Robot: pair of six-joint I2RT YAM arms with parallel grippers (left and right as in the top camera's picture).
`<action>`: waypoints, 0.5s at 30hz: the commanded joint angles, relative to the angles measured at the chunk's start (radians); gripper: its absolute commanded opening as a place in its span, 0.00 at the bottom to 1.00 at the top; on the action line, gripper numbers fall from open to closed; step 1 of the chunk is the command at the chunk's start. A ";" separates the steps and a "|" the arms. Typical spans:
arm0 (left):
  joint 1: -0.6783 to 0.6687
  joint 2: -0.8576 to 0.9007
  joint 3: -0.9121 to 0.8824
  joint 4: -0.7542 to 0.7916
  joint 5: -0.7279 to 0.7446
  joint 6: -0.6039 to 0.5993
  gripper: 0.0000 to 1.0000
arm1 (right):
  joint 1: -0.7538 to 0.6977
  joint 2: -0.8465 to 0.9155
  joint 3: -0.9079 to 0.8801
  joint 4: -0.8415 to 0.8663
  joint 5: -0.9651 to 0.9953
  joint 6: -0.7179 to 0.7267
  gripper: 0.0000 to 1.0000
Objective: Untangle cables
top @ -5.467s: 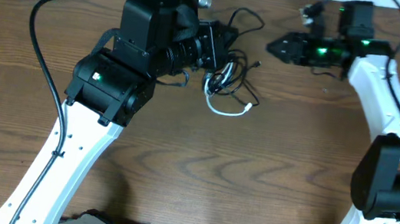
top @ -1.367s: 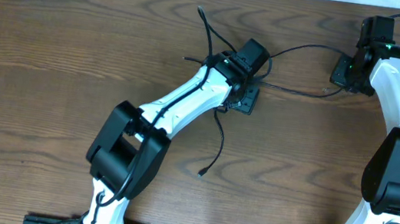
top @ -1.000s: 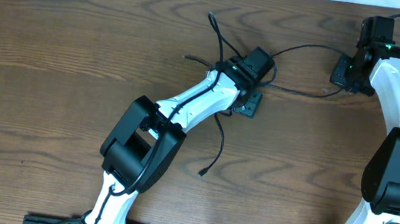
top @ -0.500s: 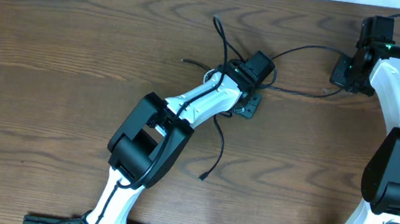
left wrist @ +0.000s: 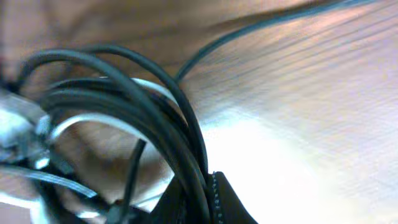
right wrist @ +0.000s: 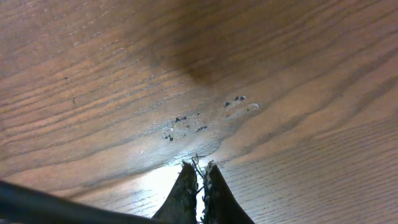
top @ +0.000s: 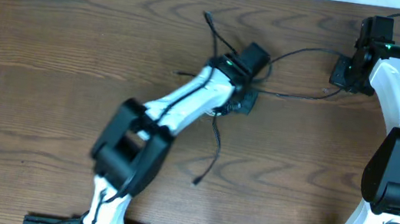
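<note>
Tangled cables pulled apart between two arms

The cables [left wrist: 155, 118], black loops wound with a white cable [left wrist: 93, 119], hang bunched at the left gripper [left wrist: 208, 199] near the middle of the wooden table [top: 54, 46]. That gripper appears clamped on the bunch, raising it so that the loops can fall free. Two black strands run out to the right gripper [right wrist: 198, 171], whose fingers are pressed narrow and seemingly pinch them, anchoring that end so the knot can be drawn open.
</note>
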 commanded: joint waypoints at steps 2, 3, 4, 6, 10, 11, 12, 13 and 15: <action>0.078 -0.247 0.018 -0.013 0.219 -0.008 0.08 | -0.024 0.003 -0.001 -0.006 0.000 -0.012 0.01; 0.106 -0.298 0.018 -0.008 0.283 -0.032 0.07 | -0.030 0.003 -0.001 -0.006 0.000 -0.012 0.01; 0.124 -0.326 0.018 -0.005 0.317 -0.047 0.07 | -0.031 0.003 -0.001 -0.006 -0.001 -0.012 0.01; 0.166 -0.381 0.018 0.002 0.379 -0.068 0.08 | -0.034 0.003 -0.001 -0.007 -0.003 -0.012 0.01; 0.242 -0.455 0.018 0.001 0.476 -0.084 0.08 | -0.044 0.003 -0.001 -0.009 -0.003 -0.011 0.01; 0.260 -0.467 0.018 0.001 0.503 -0.084 0.08 | -0.048 0.003 -0.001 -0.011 -0.003 -0.007 0.01; 0.278 -0.476 0.018 0.001 0.531 -0.085 0.08 | -0.052 0.003 -0.001 -0.014 -0.003 -0.001 0.01; 0.297 -0.484 0.018 0.001 0.561 -0.085 0.08 | -0.056 0.003 -0.001 -0.016 -0.003 -0.001 0.01; 0.328 -0.487 0.018 0.001 0.614 -0.089 0.08 | -0.062 0.003 -0.001 -0.019 -0.021 -0.001 0.01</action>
